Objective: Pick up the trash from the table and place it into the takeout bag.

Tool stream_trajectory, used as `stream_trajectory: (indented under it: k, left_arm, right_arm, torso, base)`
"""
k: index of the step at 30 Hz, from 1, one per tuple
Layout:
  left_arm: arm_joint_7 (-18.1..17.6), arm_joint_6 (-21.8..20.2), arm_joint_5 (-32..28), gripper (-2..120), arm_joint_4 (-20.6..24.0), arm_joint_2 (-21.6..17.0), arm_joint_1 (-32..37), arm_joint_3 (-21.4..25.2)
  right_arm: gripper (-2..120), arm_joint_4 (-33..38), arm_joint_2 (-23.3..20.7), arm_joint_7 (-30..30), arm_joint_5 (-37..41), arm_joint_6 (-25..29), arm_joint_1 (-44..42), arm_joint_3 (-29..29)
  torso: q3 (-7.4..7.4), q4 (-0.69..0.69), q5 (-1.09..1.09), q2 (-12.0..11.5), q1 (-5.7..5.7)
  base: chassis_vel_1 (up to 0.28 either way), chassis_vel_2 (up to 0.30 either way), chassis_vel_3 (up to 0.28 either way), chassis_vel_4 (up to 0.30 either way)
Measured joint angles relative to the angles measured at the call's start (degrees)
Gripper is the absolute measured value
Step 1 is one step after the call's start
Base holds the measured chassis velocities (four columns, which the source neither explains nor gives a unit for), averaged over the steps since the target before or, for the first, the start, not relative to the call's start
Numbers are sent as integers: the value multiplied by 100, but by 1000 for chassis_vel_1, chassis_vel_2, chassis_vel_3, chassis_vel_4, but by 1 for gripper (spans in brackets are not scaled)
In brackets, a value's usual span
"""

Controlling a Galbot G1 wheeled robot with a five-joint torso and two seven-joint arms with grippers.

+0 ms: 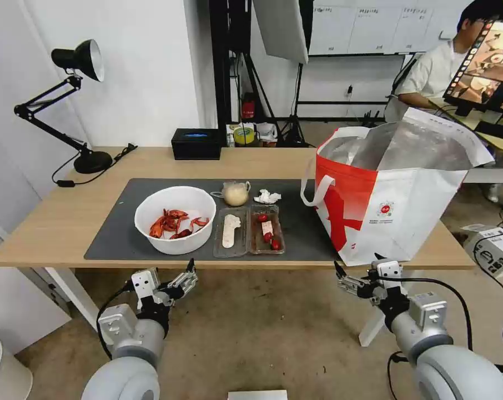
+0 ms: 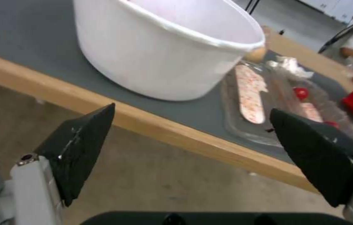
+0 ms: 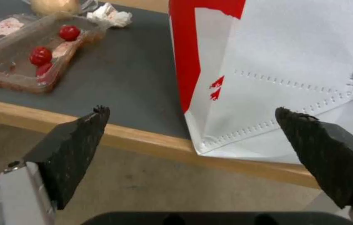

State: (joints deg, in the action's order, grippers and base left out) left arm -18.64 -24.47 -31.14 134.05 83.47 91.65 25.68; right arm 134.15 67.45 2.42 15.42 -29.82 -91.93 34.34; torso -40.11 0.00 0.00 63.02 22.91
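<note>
My left fingers (image 1: 189,273) and right fingers (image 1: 340,276) hang spread just in front of the desk's (image 1: 63,222) near edge, nothing gathered yet, so I'd raise the left squarely onto the bowl (image 1: 175,220) rim before carrying it right to the bag (image 1: 396,205).

a: lighting? even, bright, diffuse; soft shadows only beneath the table (image 1: 68,222).
b: image quality? head view sharp, straight edges bowed at its borders. wrist views soft; near fingers (image 2: 80,150) blurred.
</note>
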Motion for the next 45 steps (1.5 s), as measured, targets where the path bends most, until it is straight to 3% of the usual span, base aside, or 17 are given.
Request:
stream_trajectory:
  k: [4,6,11,14,15,17,24,35,45]
  left_arm:
    - [-139,15,-337,100,-30,37,-66,-126]
    - [-478,119,-993,100,-96,131,-233,-348]
    - [-797,227,-1780,100,-108,283,-379,-496]
    - [-1254,316,-2870,100,-89,444,-486,-617]
    - [-1254,316,-2870,100,-89,444,-486,-617]
    - [-1599,361,-3468,100,-59,545,-548,-708]
    - [-1840,848,-3791,100,-106,662,-664,-946]
    - [-1770,1052,-3808,100,-126,773,-723,-1057]
    - [-1589,1235,-3807,100,-527,785,-1132,-1296]
  right_arm:
    - [100,-23,-2,8,-6,0,29,-17]
    - [100,-47,-2,20,-17,0,51,-32]
    - [100,-64,-7,24,-27,2,48,-33]
    - [100,-74,-17,29,-39,7,21,-32]
    - [100,-74,-17,29,-39,7,21,-32]
    - [100,-76,-28,37,-47,10,5,-30]
    - [100,-90,-29,42,-52,20,-5,-33]
    - [100,-112,-30,44,-62,37,-22,-45]
    - [100,-131,7,60,-93,55,-36,-105]
  torso:
    - [0,0,0,0,0]
    - [0,0,0,0,0]
    - [0,0,0,0,0]
    - [0,0,0,0,0]
    - [0,0,0,0,0]
    - [0,0,0,0,0]
    - [0,0,0,0,0]
    - [0,0,0,0,0]
    - [0,0,0,0,0]
  base:
    - [0,0,0,0]
    - [0,0,0,0]
    - [0,0,0,0]
    - [0,0,0,0]
    - [0,0,0,0]
    - [0,0,0,0]
    - [0,0,0,0]
    - [0,0,0,0]
    - [0,0,0,0]
